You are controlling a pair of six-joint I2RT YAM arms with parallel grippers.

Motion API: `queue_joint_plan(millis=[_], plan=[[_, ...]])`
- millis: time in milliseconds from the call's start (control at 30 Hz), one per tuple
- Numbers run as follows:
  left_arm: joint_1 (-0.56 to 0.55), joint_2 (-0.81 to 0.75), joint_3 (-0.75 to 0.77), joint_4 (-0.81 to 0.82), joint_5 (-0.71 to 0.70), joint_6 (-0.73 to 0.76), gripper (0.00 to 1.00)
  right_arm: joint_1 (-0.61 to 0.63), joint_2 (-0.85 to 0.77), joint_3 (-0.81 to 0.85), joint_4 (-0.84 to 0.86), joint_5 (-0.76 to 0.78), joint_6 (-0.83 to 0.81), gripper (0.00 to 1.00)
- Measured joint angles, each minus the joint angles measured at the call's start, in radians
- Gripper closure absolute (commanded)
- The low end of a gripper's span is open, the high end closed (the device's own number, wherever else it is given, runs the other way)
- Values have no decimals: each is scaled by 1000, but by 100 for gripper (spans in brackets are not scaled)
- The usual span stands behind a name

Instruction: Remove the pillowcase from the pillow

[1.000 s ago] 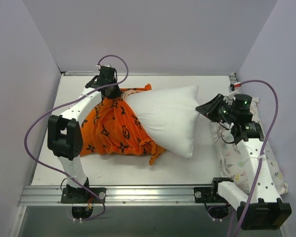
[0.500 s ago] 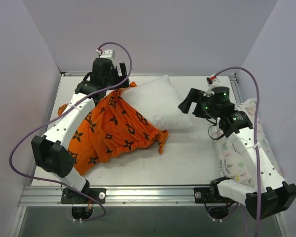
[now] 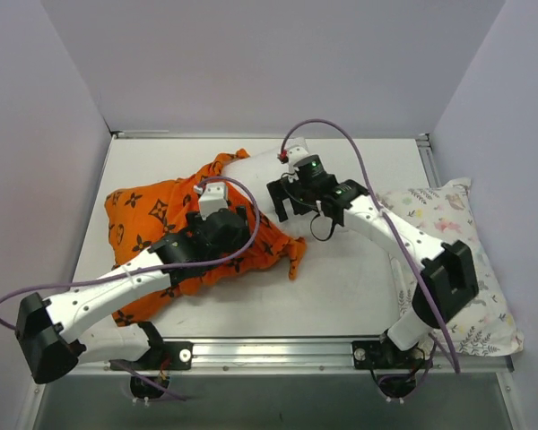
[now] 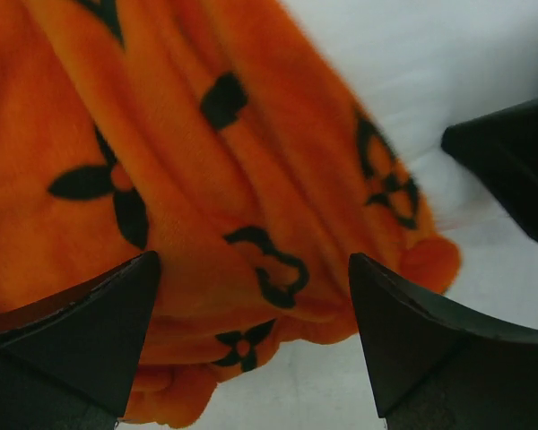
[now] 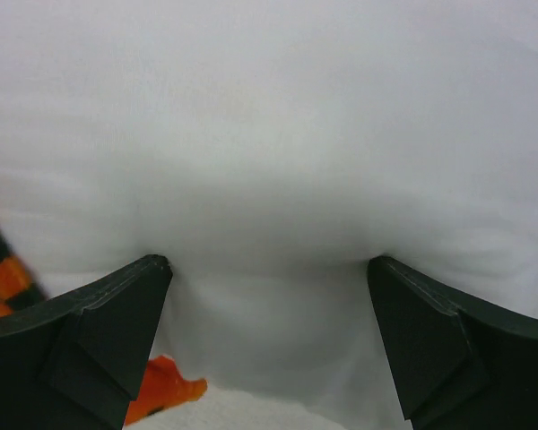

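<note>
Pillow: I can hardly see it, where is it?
In the top view the pillow sits mid-table toward the back, beneath the right end effector, with the pillowcase at its left.

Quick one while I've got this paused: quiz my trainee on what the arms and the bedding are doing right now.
1. True or false: the left gripper is shut on the pillowcase.
2. What does the right gripper face? A: the plain white pillow. B: the orange fabric. C: bare tabletop.
3. In a few words: what lies along the right edge of the table?

Key:
1. False: its fingers are spread, with the orange fabric between them.
2. A.
3. A printed pillow, which neither arm touches.
</note>
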Motion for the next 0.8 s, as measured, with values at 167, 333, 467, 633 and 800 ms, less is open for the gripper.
queue_joint_plan(millis=[167,333,467,633,800], plan=[[-74,61,-195,11,-79,-141,11,32,163,43,6,64,-21,54],[-84,86,-198,48,-134,-198,85,39,195,104,-7,123,28,100],[-36,80,-198,51,-124,-210,100,24,171,125,-53,146,83,100],[90,2,-199,46,-58,-206,100,-33,93,137,-130,138,151,100],[259,-111,-198,33,-24,-187,100,-129,-1,148,-206,122,203,100]])
